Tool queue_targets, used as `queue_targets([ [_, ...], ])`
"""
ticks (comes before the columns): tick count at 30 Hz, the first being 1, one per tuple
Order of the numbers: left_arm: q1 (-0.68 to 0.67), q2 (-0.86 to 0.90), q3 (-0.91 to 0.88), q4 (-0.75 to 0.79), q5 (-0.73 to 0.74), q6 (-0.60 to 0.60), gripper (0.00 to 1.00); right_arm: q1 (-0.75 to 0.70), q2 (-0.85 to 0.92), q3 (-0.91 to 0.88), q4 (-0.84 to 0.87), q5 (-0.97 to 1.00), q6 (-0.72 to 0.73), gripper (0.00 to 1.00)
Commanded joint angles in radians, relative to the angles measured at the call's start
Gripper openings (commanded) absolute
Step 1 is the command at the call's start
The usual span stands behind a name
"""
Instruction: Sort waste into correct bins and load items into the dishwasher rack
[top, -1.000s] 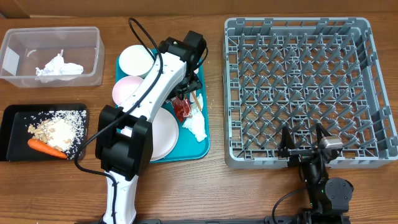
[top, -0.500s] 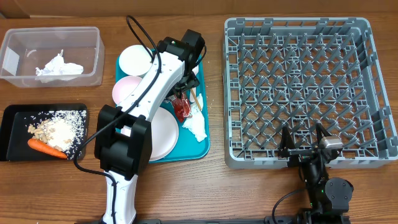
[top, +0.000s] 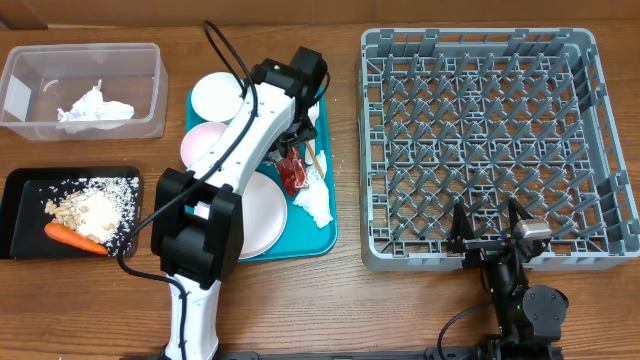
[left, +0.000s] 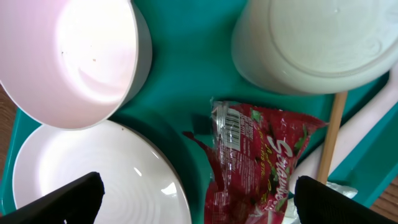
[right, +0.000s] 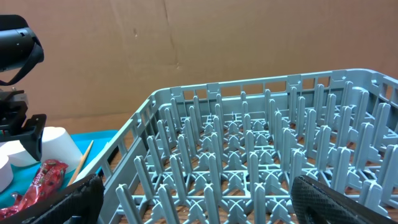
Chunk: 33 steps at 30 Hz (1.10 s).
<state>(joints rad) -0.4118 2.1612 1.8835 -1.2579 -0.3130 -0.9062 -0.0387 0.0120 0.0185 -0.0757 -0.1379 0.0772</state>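
Observation:
My left gripper (top: 292, 152) hangs open over the teal tray, its fingers (left: 74, 198) spread either side of the crumpled red wrapper (left: 255, 162), not touching it. Around the wrapper lie a white-pink plate (left: 93, 177), a small white bowl (left: 68, 56), a white cup (left: 311, 43) and a thin wooden stick (left: 331, 137). Another bowl (top: 218, 97) sits at the tray's far end. A white napkin (top: 315, 205) lies by the wrapper. My right gripper (top: 490, 235) stands open and empty at the near edge of the grey dishwasher rack (top: 480, 140).
The clear tub (top: 30, 70) at the far left holds a crumpled napkin (top: 92, 108). The black tray (top: 25, 225) holds grainy scraps (top: 95, 205) and a carrot (top: 75, 237). The teal tray (top: 325, 240) lies between the bins and the rack.
The left arm has edged slightly toward the far left over the teal tray. The right arm has not moved.

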Motion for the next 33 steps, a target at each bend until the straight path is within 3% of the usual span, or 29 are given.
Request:
queue_targets([
  [1,0.008,0.018,-0.010,-0.005,-0.027,0.017,1.00,-0.004,-0.009,-0.010,0.003,0.010,-0.006,1.00],
  [15,0.008,0.018,-0.010,-0.041,-0.026,0.016,1.00,-0.004,-0.009,-0.010,0.003,0.010,-0.006,1.00],
  [26,0.006,0.018,-0.013,-0.063,0.056,0.016,1.00,-0.004,-0.009,-0.010,0.003,0.010,-0.006,1.00],
  [33,0.000,0.018,-0.034,-0.040,0.021,0.016,1.00,-0.004,-0.009,-0.010,0.003,0.010,-0.006,1.00],
])
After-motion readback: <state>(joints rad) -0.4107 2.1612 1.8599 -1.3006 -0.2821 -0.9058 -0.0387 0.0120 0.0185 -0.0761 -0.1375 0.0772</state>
